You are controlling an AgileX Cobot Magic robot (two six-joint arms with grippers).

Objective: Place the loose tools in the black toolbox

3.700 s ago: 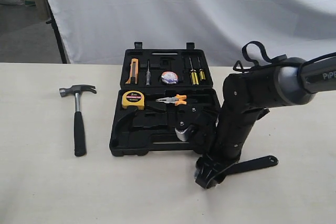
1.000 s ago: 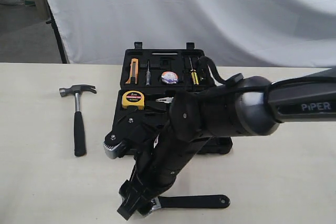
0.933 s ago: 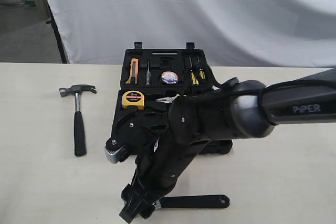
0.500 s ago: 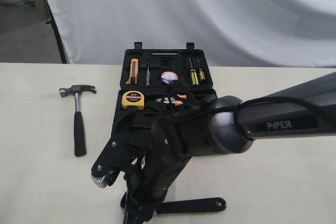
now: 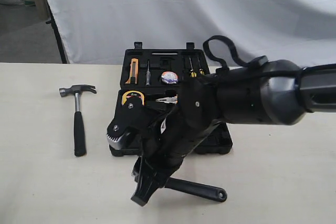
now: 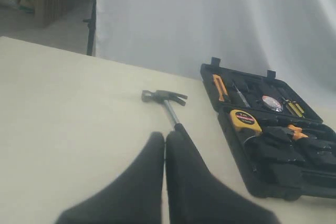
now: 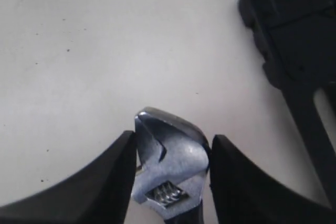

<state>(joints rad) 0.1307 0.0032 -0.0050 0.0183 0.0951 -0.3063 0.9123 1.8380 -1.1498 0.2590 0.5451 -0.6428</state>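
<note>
The black toolbox [image 5: 157,149] lies open mid-table, with a tape measure, pliers, knife and screwdrivers in its recesses. My right arm reaches across its front. My right gripper [image 5: 140,196] is shut on the silver head of an adjustable wrench [image 5: 199,189], whose black handle trails to the right in front of the box. The right wrist view shows the wrench head [image 7: 170,166] pressed between both fingers of the right gripper [image 7: 173,137], with the toolbox [image 7: 294,40] beside it. The left gripper [image 6: 165,141] is shut and empty, short of the hammer [image 6: 164,98].
A claw hammer [image 5: 79,121] with a black grip lies left of the toolbox, head toward the back. A white cloth backdrop [image 5: 210,9] hangs behind the table. Bare tabletop [image 5: 283,182] stretches to the right of the box.
The right arm carried the wrench from the box's right front to its left front. In the last half second the wrist turned and the handle now slants.
</note>
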